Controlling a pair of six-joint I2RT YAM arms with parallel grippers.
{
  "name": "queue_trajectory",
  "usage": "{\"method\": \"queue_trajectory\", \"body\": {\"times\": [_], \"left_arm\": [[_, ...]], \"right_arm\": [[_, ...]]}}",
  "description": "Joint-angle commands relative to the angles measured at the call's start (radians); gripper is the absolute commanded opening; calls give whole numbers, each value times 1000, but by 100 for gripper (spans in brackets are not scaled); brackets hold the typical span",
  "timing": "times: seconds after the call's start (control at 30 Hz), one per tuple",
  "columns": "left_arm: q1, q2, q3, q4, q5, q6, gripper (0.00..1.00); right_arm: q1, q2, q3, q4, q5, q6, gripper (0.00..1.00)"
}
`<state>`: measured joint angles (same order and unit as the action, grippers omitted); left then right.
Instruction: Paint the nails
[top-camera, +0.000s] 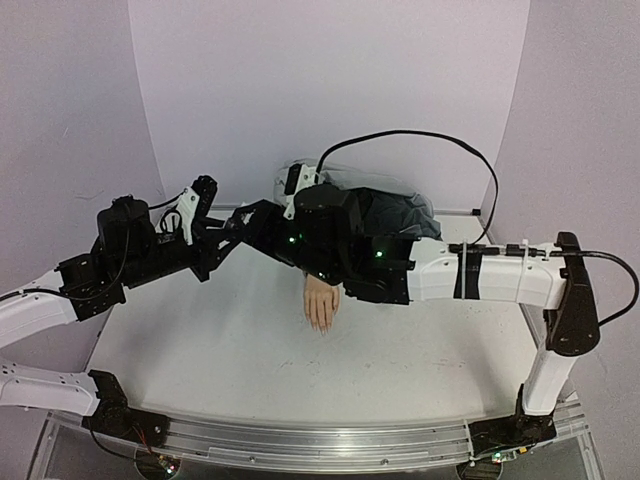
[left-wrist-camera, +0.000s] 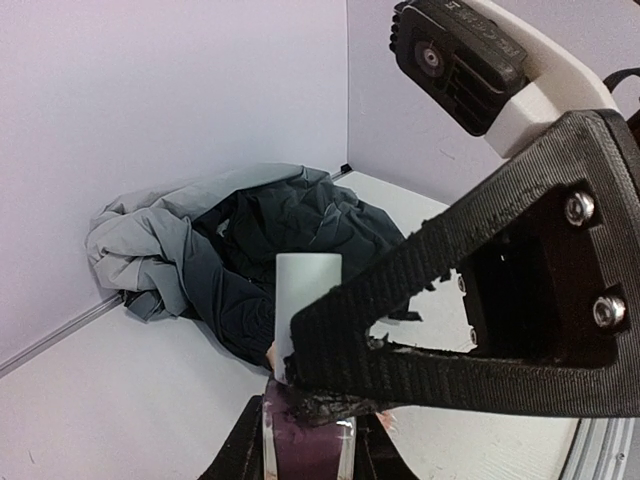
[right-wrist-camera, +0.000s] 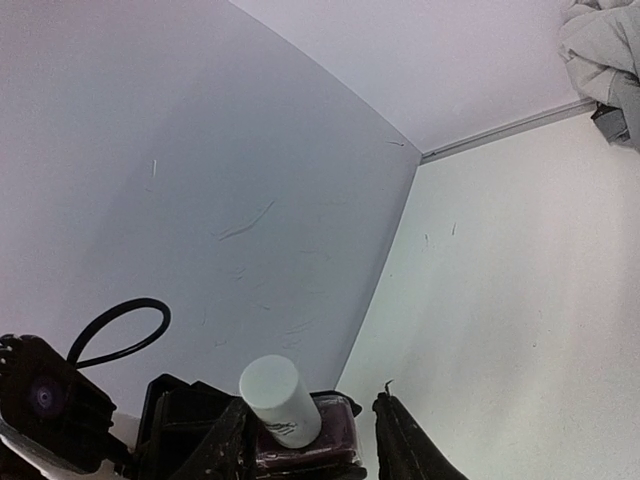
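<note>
1. Nails (top-camera: 322, 322) sit on the mannequin hand (top-camera: 320, 298), lying on the tabletop (top-camera: 200, 350) beneath both arms.
2. My left tool (left-wrist-camera: 305, 445) is clamped on the polish bottle (left-wrist-camera: 308, 290).
3. My right tool (right-wrist-camera: 310, 445) flanks its white cap; I cannot tell its grip.

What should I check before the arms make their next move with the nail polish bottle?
1. Polish bottle held by the left fingers: ok, it sits snug between them.
2. White cap removed: not ok, it is on the bottle.
3. Right fingers closed on the cap: cannot tell; the right wrist view shows a gap beside the bottle.
4. Mannequin hand in place: ok, it lies on the table under the arms, fingertips toward the bases.
5. Nails bare or painted: cannot tell, too small.
</note>
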<state>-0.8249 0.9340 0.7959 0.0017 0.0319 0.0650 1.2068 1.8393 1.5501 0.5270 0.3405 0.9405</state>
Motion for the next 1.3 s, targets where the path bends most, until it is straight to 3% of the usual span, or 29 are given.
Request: {"method": "queue_trajectory", "body": {"times": [0.0, 0.37, 0.43, 0.5, 0.63, 0.8, 0.9, 0.93, 0.97, 1.0, 1.13, 1.27], "left_arm": [[-2, -11, 14, 68, 3, 14, 0], [-2, 44, 19, 65, -12, 18, 0], [-2, 52, 22, 65, -21, 13, 0], [-2, 51, 18, 66, -18, -3, 0], [-2, 46, 6, 67, -12, -43, 0], [0, 49, 15, 67, 98, -38, 0], [0, 42, 18, 82, 329, -40, 0], [-1, 38, 17, 99, 427, -48, 0], [0, 33, 8, 132, 521, -55, 0], [0, 26, -9, 170, 630, -56, 0], [-1, 42, -34, 250, 882, -105, 0], [1, 64, -32, 250, 832, -91, 0]], "right_arm": [[6, 28, 70, 4, 95, 5, 40], [7, 69, 135, -25, 231, -141, 21], [4, 70, 128, -13, 226, -162, 5], [-7, 54, 83, 40, 180, -159, 0], [-82, 15, -37, 211, -71, -130, 0], [-169, -8, -183, 529, -576, -272, 0], [-218, -20, -276, 771, -1010, -392, 0], [-228, -18, -332, 953, -1248, -378, 0], [-240, -4, -379, 1125, -1334, -315, 0], [-257, 26, -361, 1181, -1416, -244, 0], [-261, 91, -369, 1403, -1482, -56, 0], [-278, 48, -429, 1409, -1414, -68, 0]]}}
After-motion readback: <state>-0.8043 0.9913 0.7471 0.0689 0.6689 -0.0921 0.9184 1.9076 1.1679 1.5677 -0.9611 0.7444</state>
